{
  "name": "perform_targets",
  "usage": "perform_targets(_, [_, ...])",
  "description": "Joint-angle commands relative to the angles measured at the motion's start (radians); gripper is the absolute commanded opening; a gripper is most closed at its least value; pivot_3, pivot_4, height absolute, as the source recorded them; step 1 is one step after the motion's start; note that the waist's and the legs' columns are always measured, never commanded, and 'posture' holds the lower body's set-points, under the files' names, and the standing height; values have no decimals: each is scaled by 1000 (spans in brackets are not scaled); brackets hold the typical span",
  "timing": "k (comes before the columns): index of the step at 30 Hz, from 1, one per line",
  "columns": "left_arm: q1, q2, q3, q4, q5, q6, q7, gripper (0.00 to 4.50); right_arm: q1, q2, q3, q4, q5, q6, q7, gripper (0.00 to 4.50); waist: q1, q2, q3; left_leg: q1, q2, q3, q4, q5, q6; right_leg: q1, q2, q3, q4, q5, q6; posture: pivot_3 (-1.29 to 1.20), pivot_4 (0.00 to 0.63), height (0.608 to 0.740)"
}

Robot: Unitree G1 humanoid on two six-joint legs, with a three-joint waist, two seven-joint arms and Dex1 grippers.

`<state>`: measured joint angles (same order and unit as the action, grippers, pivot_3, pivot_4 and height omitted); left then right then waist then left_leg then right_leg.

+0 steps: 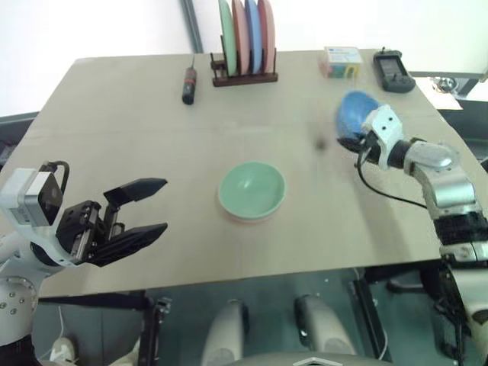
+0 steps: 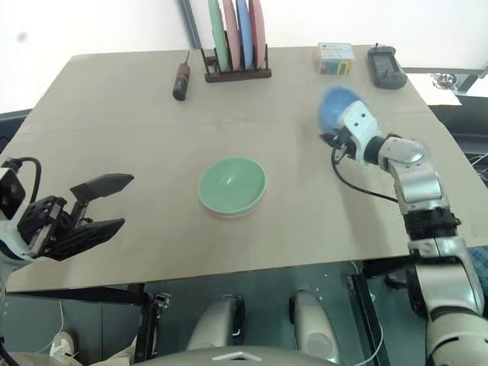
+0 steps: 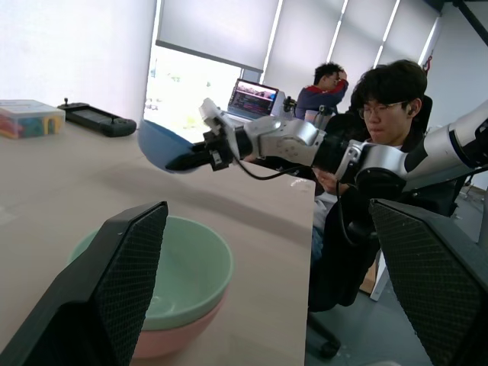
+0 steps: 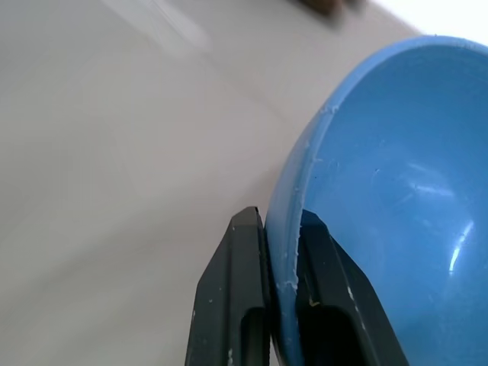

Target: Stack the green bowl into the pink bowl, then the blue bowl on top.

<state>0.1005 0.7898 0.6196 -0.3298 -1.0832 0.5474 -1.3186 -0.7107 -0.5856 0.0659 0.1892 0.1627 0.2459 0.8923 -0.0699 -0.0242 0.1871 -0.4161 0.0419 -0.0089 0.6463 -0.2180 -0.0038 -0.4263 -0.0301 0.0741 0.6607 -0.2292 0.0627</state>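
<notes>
Fingers (image 4: 248, 305) of the right gripper (image 4: 278, 293) are pinched on the rim of the blue bowl (image 4: 396, 198), one inside, one outside; bowl held tilted above the table (image 1: 137, 152), at 2 o'clock from the green bowl (image 1: 252, 188); green bowl nested in the pink bowl (image 3: 179, 335) at table centre; left gripper (image 1: 145, 210) stands wide apart, holding nothing, at 8 o'clock from the stack.

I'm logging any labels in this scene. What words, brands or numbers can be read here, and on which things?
No text can be read.
Small colourful box at the table's far edge: print on it, too small and blurred to read.
Laptop screen behind the table: lit, content too small to read.
Green bowl, pink bowl, blue bowl: plain, unmarked.
</notes>
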Motion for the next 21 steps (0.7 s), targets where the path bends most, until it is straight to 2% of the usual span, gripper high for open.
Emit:
perform_targets(1, [15, 9, 34, -1, -13, 0, -3, 4500, 21, 10, 18, -347, 170, 165, 74, 49, 4, 0, 0, 0, 0, -1, 0, 0, 0, 0, 0, -1, 0, 0, 0, 0, 150, 740])
perform_targets(5, [45, 14, 53, -13, -28, 12, -11, 4500, 10, 85, 120, -546, 253, 294, 66, 49, 5, -1, -1, 0, 0, -2, 1, 0, 0, 0, 0, -2, 0, -2, -4, 0, 150, 740])
perform_targets(13, [138, 50, 117, 29, 7, 4, -86, 4500, 0, 190, 268, -502, 231, 309, 74, 49, 13, -2, -1, 0, 0, -1, 2, 0, 0, 0, -1, -2, 0, -2, -4, 0, 150, 740])
perform_targets(17, [187, 47, 156, 29, 18, 0, -92, 4500, 0, 167, 338, -417, 154, 260, 115, 1470, 12, -3, -2, 0, 0, 0, 2, 0, 0, 0, -1, -2, 0, -2, -4, 0, 150, 740])
perform_targets(21, [242, 36, 177, 15, 63, -26, -94, 4500, -1, 168, 222, -458, 219, 292, 81, 2957, 13, -3, -2, 0, 0, 0, 2, 0, 0, 0, -2, -2, 0, -2, -4, 0, 150, 740])
